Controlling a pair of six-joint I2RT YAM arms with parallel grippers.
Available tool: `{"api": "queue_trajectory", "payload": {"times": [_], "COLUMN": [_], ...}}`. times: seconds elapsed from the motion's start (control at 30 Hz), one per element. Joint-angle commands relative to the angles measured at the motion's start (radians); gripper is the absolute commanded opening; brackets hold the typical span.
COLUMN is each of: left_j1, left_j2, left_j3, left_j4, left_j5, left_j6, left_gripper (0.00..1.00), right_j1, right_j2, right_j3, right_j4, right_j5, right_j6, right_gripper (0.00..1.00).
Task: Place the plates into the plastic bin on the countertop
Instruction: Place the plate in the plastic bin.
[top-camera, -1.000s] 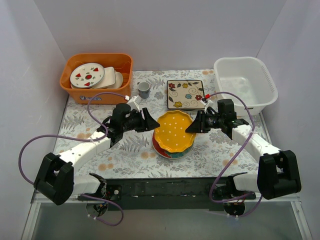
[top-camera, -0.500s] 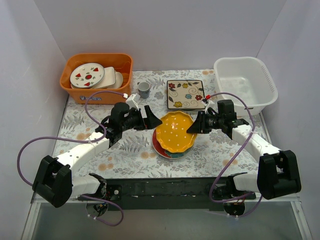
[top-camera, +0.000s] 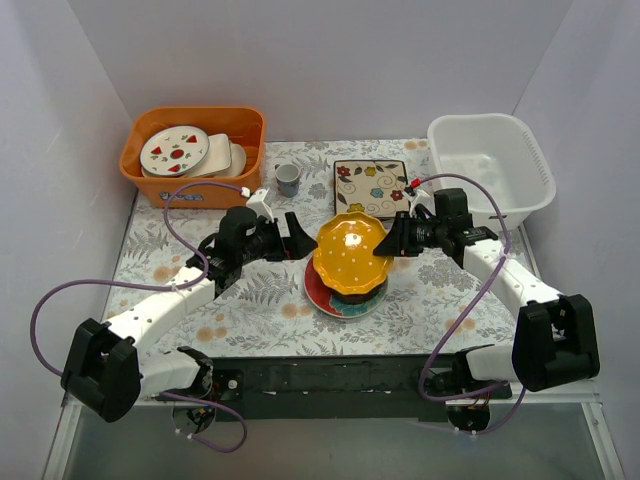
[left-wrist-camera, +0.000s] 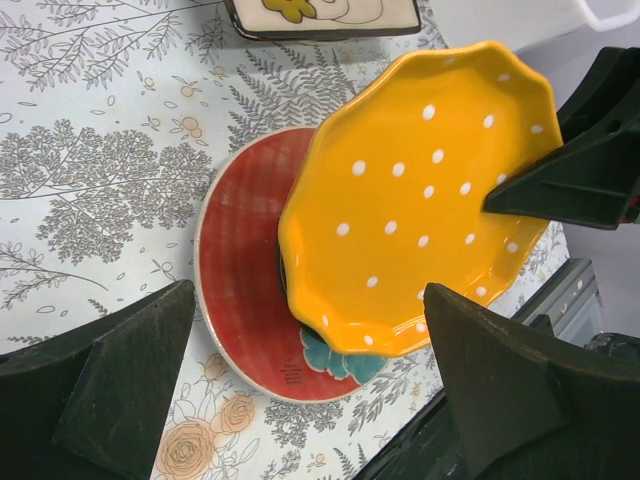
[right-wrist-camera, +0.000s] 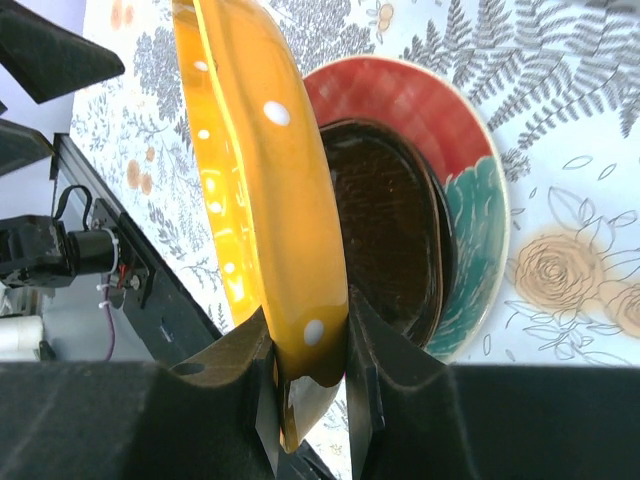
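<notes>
Left gripper (top-camera: 297, 237): I read its jaws as wide apart and clear of the plate. A second ago they sat at the left rim of the yellow scalloped round plate (top-camera: 350, 248).
Right gripper (right-wrist-camera: 310, 340): I see both fingers clamped on the yellow plate's right rim, as before.
Yellow plate position: it is tilted and lifted above the stack, carried by the right arm alone. It has shifted slightly toward the far side since the earlier frame. It is well apart from the white slotted plastic bin (top-camera: 535, 165).
Stack: the red-and-teal round plate (left-wrist-camera: 245, 270) stays flat on the fern-printed countertop (top-camera: 250, 300), with the dark round plate (right-wrist-camera: 385, 220) lying in it.
Dark plate visibility: from above I see only a sliver under the yellow plate.
Cream square floral plate (top-camera: 371, 188): unmoved; the left wrist view cuts it off at the top edge.
Bin contents: I cannot make them out.
</notes>
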Motion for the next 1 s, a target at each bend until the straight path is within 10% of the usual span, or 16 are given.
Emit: {"api": "queue_trajectory", "payload": {"times": [0.0,0.97], "left_j1": [-0.001,-0.001], "left_j2": [-0.053,-0.086], "left_j3": [0.013,-0.001], "left_j4": [-0.024,-0.044], "left_j5": [-0.046,-0.096], "left_j6": [0.043,0.112], "left_gripper": [0.98,0.98], "right_j1": [0.002,-0.021], "right_j2": [0.004,0.309], "right_j3": [0.121,0.677], "right_j4": [0.051,-0.135], "right_j5": [-0.053,0.128], "right_j6": [0.011,-0.041], "right_gripper": [0.01,0.01]}}
